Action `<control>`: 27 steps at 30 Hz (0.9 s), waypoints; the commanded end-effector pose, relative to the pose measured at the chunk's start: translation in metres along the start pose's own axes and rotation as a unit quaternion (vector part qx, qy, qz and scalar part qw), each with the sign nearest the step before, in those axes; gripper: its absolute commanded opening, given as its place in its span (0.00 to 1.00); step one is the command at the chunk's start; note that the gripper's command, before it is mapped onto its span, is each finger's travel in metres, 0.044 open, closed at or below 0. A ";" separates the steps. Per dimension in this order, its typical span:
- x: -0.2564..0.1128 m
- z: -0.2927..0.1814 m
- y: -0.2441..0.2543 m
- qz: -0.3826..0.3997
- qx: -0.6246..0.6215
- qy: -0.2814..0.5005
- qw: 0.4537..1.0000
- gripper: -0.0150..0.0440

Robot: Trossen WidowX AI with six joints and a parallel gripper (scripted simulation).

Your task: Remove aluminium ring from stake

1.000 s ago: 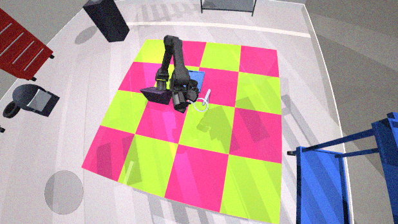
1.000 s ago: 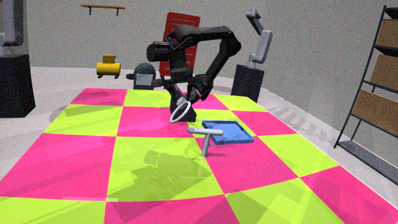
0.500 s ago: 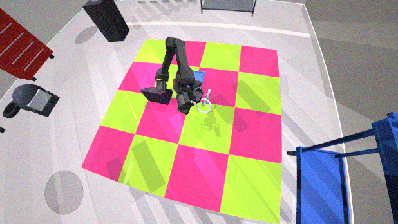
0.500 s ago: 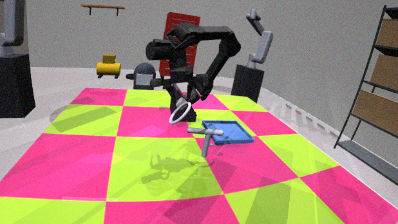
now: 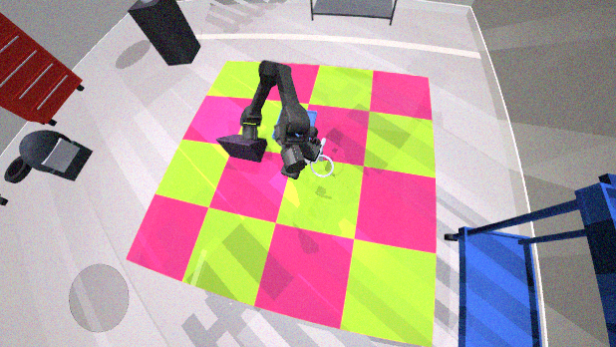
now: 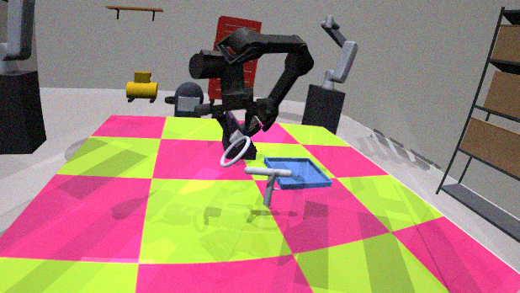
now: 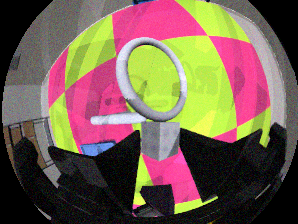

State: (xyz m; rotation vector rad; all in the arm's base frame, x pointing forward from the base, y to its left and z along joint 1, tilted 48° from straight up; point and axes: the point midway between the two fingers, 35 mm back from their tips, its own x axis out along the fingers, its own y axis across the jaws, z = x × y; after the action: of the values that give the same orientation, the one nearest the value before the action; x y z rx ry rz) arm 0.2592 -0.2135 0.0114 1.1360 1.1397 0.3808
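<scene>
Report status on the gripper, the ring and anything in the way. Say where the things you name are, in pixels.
Gripper (image 5: pixel 310 156) (image 7: pixel 158 133) shut on the ring's tab (image 7: pixel 160 140). Ring (image 5: pixel 311 166) (image 6: pixel 223 158) (image 7: pixel 120 75) off the stake (image 6: pixel 268 191), tilted in the air. Blue tray (image 6: pixel 305 170) awaiting it; stake's cross-bar (image 6: pixel 258 170) (image 7: pixel 112 119) close by.
</scene>
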 end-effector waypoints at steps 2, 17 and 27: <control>0.003 0.009 0.000 0.003 0.004 0.000 1.000 0.25; 0.009 0.033 0.003 0.004 0.003 -0.001 1.000 0.25; 0.014 0.048 0.006 0.006 0.002 0.000 1.000 0.25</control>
State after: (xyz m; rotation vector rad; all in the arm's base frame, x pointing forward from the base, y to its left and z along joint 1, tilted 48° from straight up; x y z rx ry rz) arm 0.3026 -0.2244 0.0093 1.1359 1.1358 0.3856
